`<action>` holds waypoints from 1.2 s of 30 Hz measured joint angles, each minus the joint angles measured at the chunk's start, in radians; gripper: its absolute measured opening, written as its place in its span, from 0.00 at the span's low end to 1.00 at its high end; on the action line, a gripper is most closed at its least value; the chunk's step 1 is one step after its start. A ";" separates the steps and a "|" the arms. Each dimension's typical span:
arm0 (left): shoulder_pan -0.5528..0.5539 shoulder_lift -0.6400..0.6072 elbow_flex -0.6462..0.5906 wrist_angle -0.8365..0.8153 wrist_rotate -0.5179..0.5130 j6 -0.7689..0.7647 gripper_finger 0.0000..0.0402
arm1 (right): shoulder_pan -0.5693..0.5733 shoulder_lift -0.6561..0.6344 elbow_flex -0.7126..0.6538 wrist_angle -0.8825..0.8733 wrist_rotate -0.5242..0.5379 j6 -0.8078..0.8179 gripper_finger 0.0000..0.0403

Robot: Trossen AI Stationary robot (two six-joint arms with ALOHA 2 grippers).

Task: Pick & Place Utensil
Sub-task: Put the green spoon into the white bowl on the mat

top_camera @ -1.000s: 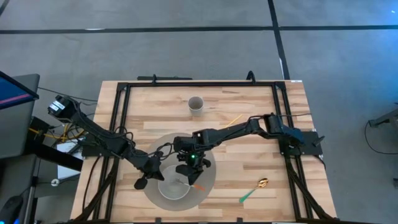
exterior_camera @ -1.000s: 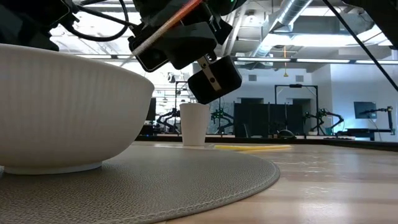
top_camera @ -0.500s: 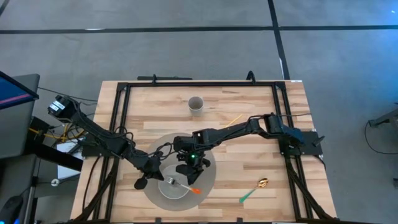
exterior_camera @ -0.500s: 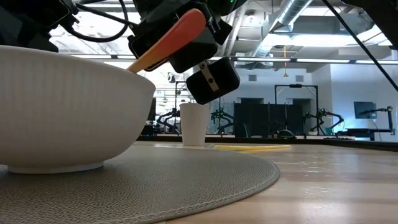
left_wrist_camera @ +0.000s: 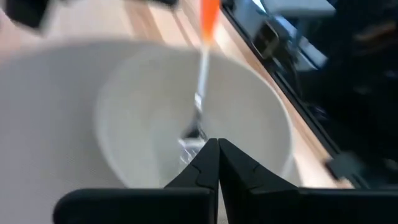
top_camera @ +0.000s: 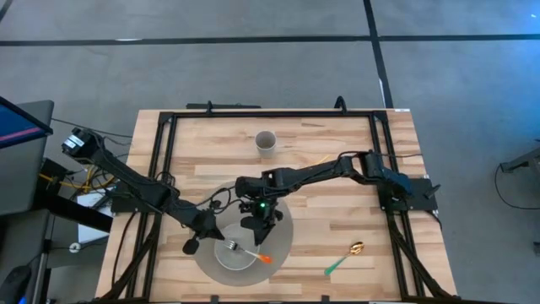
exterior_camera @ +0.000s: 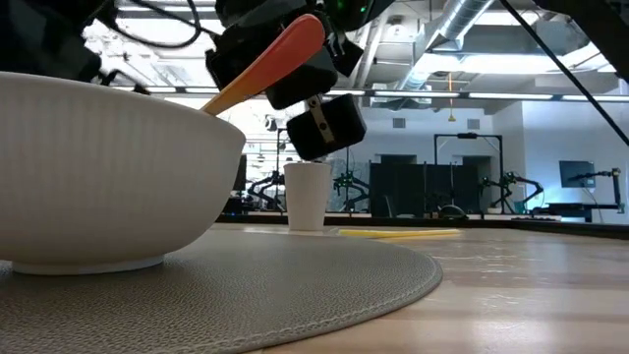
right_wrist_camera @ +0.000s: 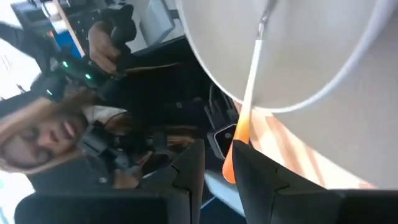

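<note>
A white ribbed bowl [top_camera: 237,252] [exterior_camera: 98,177] sits on a round grey mat [top_camera: 283,236]. A fork with an orange handle [top_camera: 251,253] [right_wrist_camera: 249,81] lies in it, tines on the bowl's floor [left_wrist_camera: 194,127], the handle [exterior_camera: 275,54] leaning over the rim toward the near right. My right gripper [top_camera: 257,223] [right_wrist_camera: 219,165] hangs open above the mat, by the bowl's right rim and close to the fork's handle. My left gripper [top_camera: 207,230] [left_wrist_camera: 216,148] is shut and hovers by the bowl's left rim, pointing into the bowl.
A paper cup [top_camera: 267,142] [exterior_camera: 307,197] stands toward the far edge. A thin yellow utensil [top_camera: 317,160] [exterior_camera: 398,233] lies right of it. A gold spoon with a green handle [top_camera: 346,258] lies on the wood near the near right edge. A black frame [top_camera: 160,169] borders the tabletop.
A second ago my right gripper held the fork over the bowl. It has let go: the fork fell into the bowl and now rests with its handle on the rim. My right gripper has since drawn back a little toward the far edge.
</note>
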 joint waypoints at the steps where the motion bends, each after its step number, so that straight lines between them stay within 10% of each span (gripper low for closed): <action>1: 0.000 -0.021 0.000 0.000 -0.032 0.020 0.02 | 0.000 -0.007 0.001 -0.005 0.014 -0.028 0.19; 16: 0.176 -0.241 0.000 -0.008 -0.138 0.034 0.08 | 0.175 -0.380 0.002 -0.654 0.813 -0.270 0.19; 36: 0.251 -0.238 0.000 -0.055 -0.056 0.022 0.09 | 0.505 -0.130 -0.001 -0.814 0.742 -0.104 0.25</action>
